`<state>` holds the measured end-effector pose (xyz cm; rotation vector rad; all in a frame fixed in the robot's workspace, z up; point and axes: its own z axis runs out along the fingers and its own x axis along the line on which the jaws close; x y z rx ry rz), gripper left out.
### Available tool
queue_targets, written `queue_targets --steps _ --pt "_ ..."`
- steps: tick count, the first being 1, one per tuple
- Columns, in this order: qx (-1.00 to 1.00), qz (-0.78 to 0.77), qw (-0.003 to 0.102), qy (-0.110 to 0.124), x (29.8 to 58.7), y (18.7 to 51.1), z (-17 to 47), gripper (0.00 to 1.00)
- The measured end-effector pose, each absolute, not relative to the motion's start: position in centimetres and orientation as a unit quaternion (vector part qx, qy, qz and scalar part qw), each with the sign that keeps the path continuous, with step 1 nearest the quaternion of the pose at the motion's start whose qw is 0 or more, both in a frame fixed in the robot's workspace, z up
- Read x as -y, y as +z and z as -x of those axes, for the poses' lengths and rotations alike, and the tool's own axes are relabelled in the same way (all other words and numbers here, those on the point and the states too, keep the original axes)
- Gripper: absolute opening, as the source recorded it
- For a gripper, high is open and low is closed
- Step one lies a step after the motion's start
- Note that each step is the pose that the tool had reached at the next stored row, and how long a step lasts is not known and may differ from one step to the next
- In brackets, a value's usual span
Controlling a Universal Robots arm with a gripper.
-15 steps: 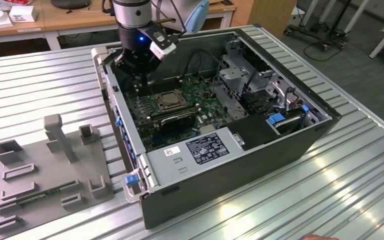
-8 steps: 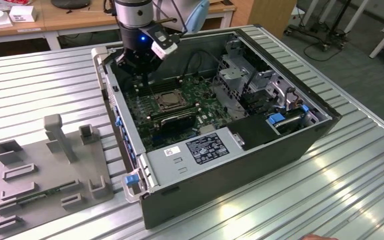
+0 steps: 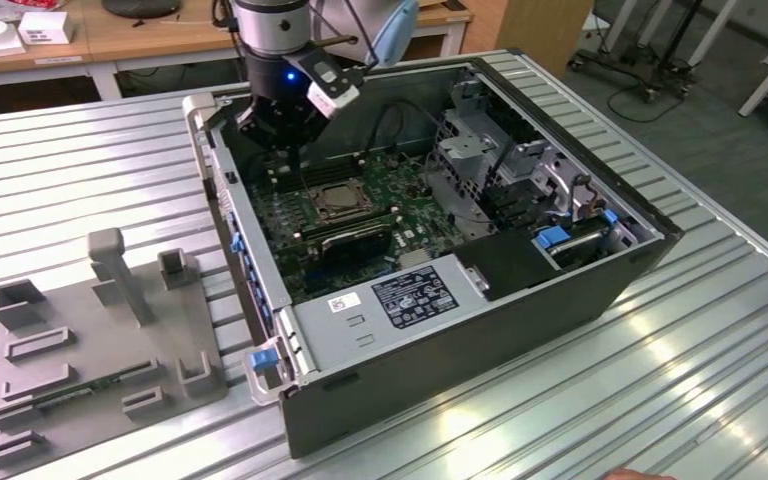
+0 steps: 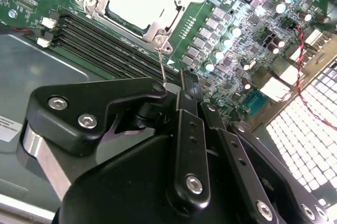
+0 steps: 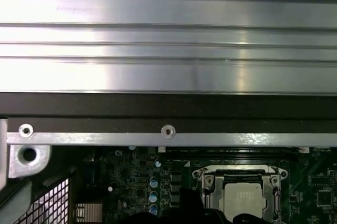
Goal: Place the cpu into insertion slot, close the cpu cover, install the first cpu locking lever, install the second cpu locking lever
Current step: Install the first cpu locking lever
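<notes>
- We see the gripper [image 3: 280, 150] reaching down into the open computer case [image 3: 491, 330], over the green board [image 4: 221, 18] and close to the socket [image 3: 335, 204].
- In the second wrist view the gripper [image 4: 171, 86] is clenched, its jaws drawn together near the end of a thin wire lever [image 4: 162, 60].
- That lever rises at a tilt from a corner of the socket, beside a screw, up to the gripper's tips.
- The chip [image 4: 138, 0] lies flat in the socket with its pale metal face up; we see it in both wrist views [image 5: 243, 201].
- The cover plate [image 4: 178, 0] lies down around the chip, framing its face.
- Long black memory slots [image 4: 100, 39] run just beside the socket.
- In the exterior view a grey power supply box [image 3: 404, 295] sits in the case's near end, well apart from the gripper.
- The case stands on a ribbed metal table [image 3: 77, 170], with a grey parts tray [image 3: 91, 350] on the exterior view's left.
</notes>
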<state>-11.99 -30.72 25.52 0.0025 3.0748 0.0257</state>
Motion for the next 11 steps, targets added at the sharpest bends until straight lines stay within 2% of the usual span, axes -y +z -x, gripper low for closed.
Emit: queue_targets --steps 11 --pt "-0.999 -0.001 0.033 0.009 30.72 25.49 11.06 0.11"
